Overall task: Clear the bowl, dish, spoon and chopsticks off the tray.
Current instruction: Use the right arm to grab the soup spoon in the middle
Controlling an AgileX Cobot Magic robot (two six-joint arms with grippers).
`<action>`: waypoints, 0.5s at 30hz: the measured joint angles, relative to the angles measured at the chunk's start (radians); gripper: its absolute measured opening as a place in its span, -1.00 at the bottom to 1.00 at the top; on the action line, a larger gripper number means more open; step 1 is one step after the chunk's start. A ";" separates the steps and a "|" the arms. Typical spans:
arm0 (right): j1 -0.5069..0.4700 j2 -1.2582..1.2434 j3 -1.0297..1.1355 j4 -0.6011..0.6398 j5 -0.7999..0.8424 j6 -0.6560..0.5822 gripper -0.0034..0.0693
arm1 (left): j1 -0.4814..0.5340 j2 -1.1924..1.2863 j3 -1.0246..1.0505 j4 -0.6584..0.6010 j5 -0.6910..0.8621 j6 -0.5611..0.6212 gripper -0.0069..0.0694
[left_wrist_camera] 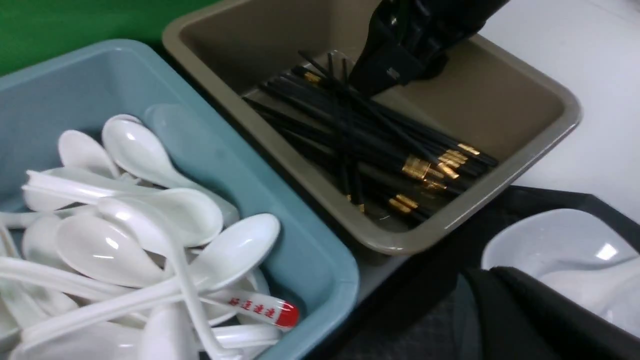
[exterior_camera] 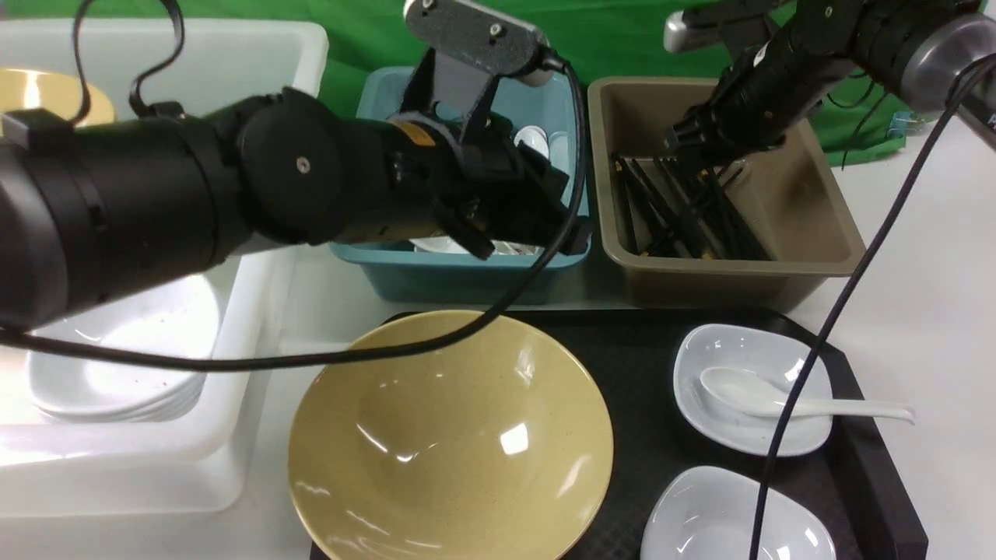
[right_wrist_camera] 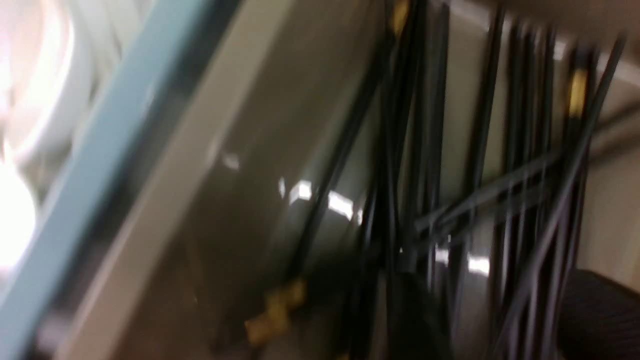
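Your right fingers [right_wrist_camera: 600,315] apart over the chopsticks [left_wrist_camera: 380,145] in the brown tub [left_wrist_camera: 525,100]; left fingers [left_wrist_camera: 530,310] together near the teal tub [left_wrist_camera: 240,170].

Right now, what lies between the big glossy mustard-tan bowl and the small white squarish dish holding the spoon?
Only a bare strip of the black diamond-textured plastic tray separates bowl and dish; the front view shows it.

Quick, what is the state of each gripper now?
Left gripper: closed, nothing seen in it.
Right gripper: open over the thin black chopsticks in the brown plastic tub.
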 joint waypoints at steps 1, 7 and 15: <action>0.000 -0.005 0.000 -0.003 0.023 0.000 0.21 | 0.000 0.000 -0.003 0.000 0.008 0.000 -0.83; -0.007 -0.200 0.105 -0.057 0.153 -0.006 -0.43 | -0.001 0.001 -0.115 0.045 0.330 -0.071 -0.83; 0.001 -0.581 0.593 0.056 0.160 -0.257 -0.65 | -0.001 0.002 -0.137 0.126 0.671 -0.098 -0.83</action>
